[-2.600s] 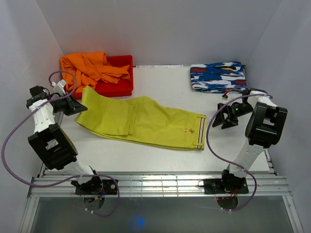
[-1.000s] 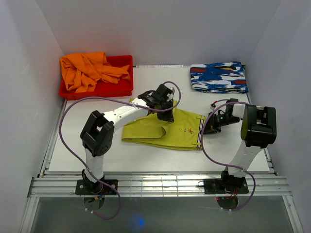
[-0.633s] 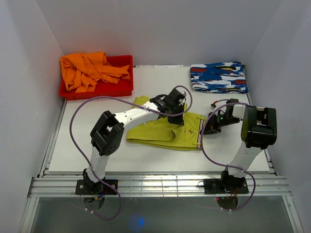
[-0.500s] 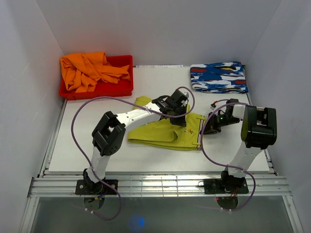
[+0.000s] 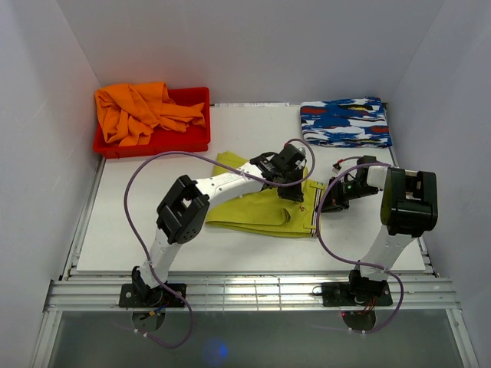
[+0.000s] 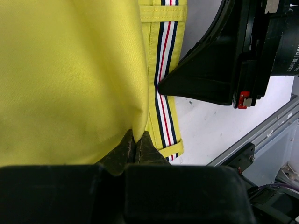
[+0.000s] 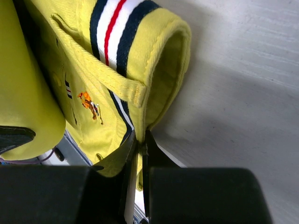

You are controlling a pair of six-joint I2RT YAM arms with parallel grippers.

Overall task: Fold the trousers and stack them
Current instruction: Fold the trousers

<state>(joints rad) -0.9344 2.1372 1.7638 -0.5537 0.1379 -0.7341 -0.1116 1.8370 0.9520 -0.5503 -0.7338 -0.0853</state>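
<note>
At the far left corner of the white table (image 5: 230,249), a crumpled orange garment (image 5: 142,111) spills out of a shallow red plastic tray (image 5: 192,139).

Toward the middle, the left arm reaches across the table, over the bright yellow-green cloth trousers (image 5: 249,213). They lie at the table's centre, with the leg end doubled over the upper part. The left gripper (image 5: 296,190) hangs above their right half. In the left wrist view its fingers (image 6: 122,148) are pressed together on the edge of the yellow-green leg cloth, pinching it just beside the dark, white and red striped waistband (image 6: 164,79).

Right of that, the waistband forms the trousers' right end. The right gripper (image 5: 325,202) meets it from the right. In the right wrist view its fingers (image 7: 154,158) are closed on the waistband's rolled edge, beside a belt loop and a small embroidered orange figure (image 7: 88,103).

At the far right corner, well apart from the trousers, lies a folded blue, white and red patterned cloth (image 5: 344,121).
</note>
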